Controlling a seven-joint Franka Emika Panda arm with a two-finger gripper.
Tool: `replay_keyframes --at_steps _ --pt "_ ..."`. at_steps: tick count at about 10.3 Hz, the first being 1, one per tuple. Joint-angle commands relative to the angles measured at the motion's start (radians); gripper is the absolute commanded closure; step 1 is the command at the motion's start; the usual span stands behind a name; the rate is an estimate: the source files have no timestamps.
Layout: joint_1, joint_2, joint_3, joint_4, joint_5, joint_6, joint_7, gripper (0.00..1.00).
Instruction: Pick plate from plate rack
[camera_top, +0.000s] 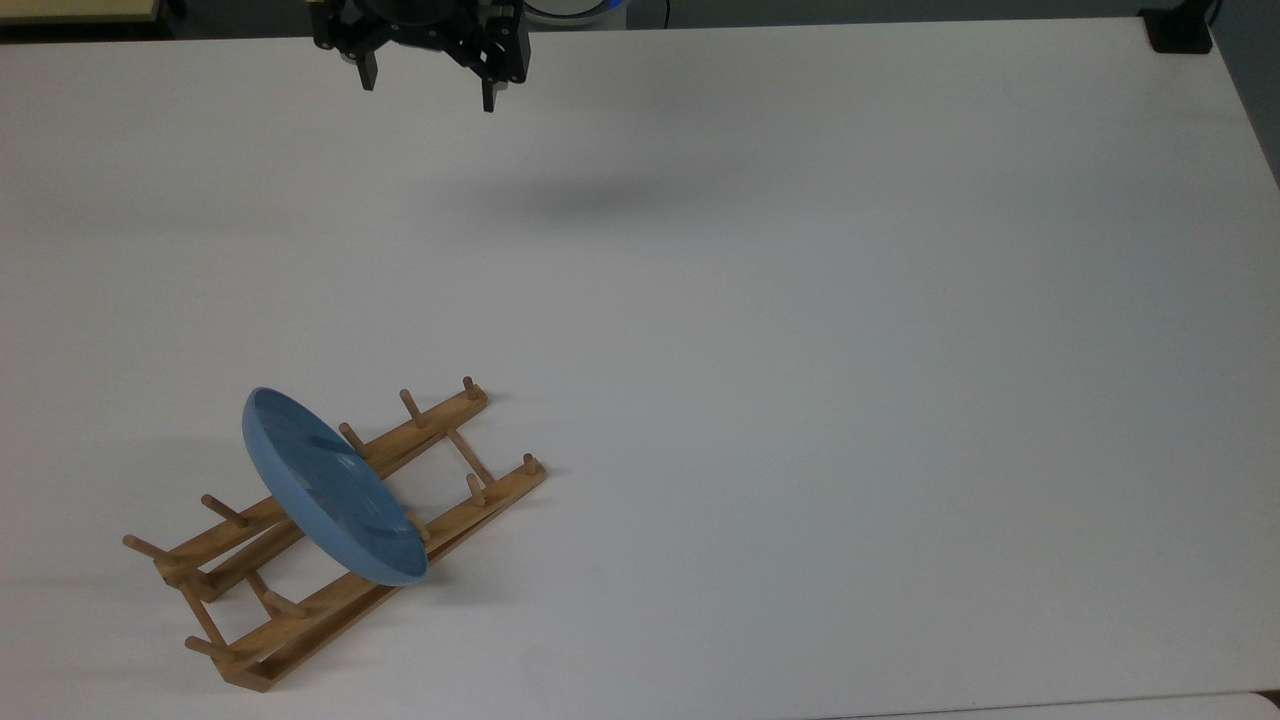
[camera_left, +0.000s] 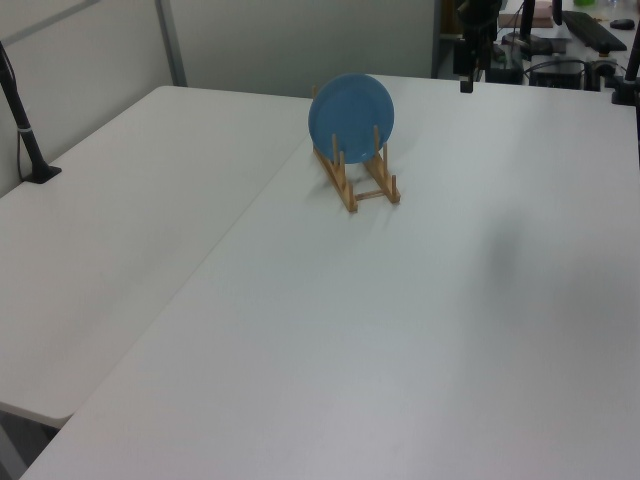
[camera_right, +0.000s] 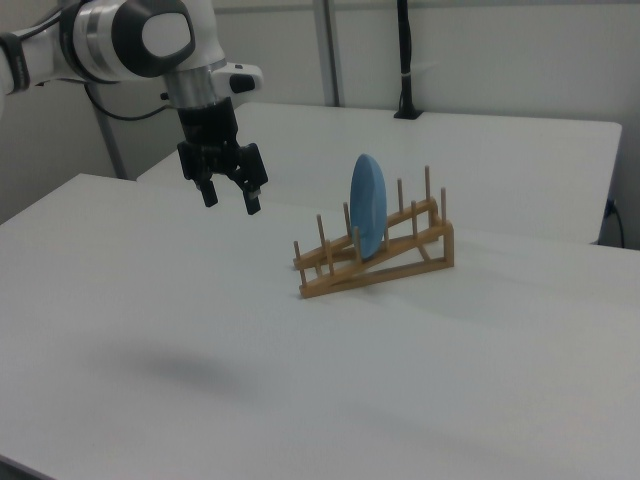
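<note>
We see the gripper (camera_right: 229, 196) hanging wide open and empty, well apart from the plate rack (camera_right: 378, 262). The light-blue plate (camera_right: 368, 206) stands on edge between its pegs. We judge it stiff, light, slick; take the exposed top rim.

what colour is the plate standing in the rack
Plain light blue, no pattern. The plate shows best face-on in the left view.

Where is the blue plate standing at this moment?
The plate stands on edge among the middle pegs of the wooden plate rack, in the top view's lower left, far from the open pincer at the top edge.
</note>
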Motion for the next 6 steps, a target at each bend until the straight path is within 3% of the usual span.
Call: replay_keyframes --at_steps 1,6 --pt "-0.002 -0.018 -0.004 -0.025 0.02 0.013 -0.02 0.0" --pt "-0.004 -0.018 -0.006 -0.025 0.02 0.035 -0.02 0.0"
